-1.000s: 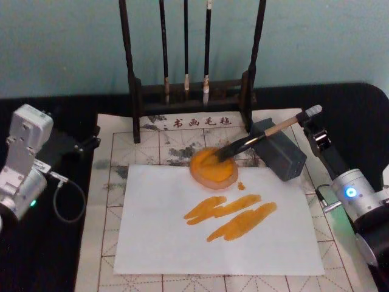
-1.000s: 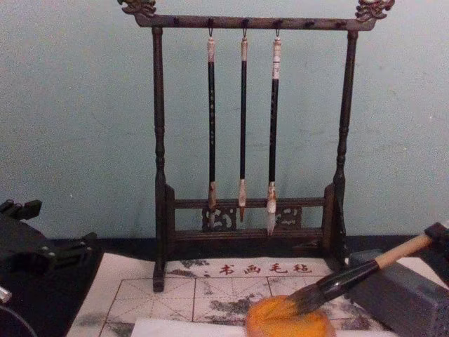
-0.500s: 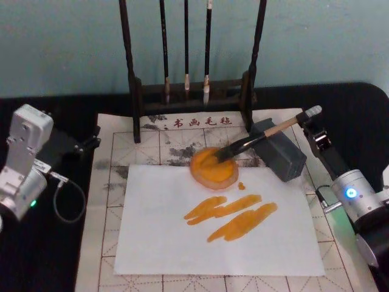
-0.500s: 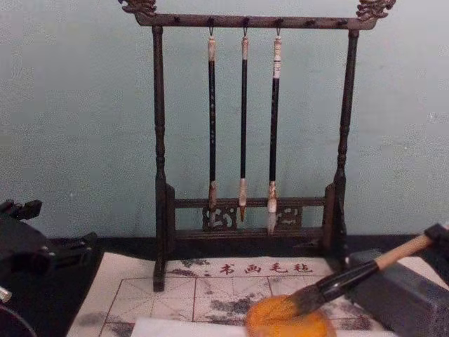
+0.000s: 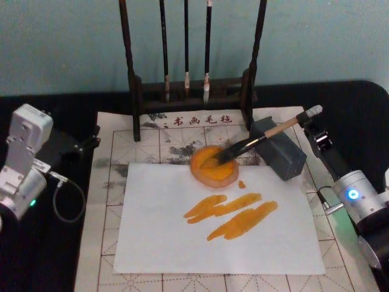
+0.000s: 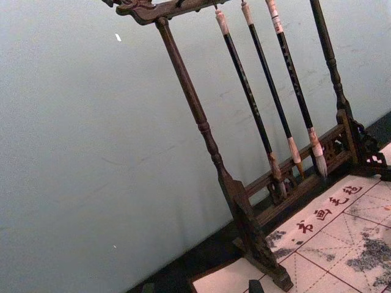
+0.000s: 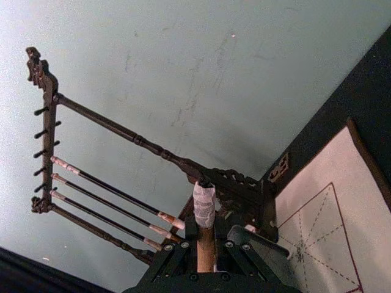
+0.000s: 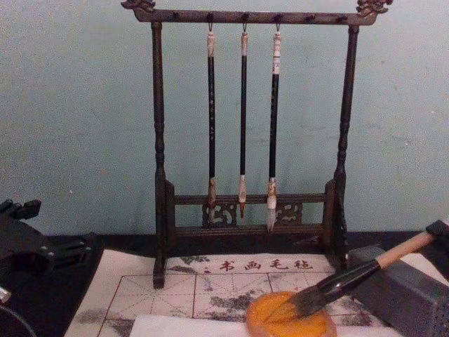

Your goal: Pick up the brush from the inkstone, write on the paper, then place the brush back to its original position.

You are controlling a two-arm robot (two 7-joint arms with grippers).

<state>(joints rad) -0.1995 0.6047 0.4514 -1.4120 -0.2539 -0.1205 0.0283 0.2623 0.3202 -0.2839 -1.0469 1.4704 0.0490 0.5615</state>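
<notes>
Felt mat (image 5: 115,182) under brush (image 5: 252,142), handle between right gripper (image 5: 309,125) fingers.

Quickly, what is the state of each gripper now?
Left gripper: parked at the left of the mat, state cannot be told.
Right gripper: shut on the brush.

felt mat (image 5: 121,201) | red characters (image 8: 262,266) along far edge | reads 书画毛毡 | no other legible text

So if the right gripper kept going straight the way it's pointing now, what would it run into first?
Probably the brush rack or the back wall. The right gripper holds the end of the brush and points about level across its handle, toward the back wall and rack. The block lies under the handle, so it likely does not come first, though depth is unclear.
</notes>
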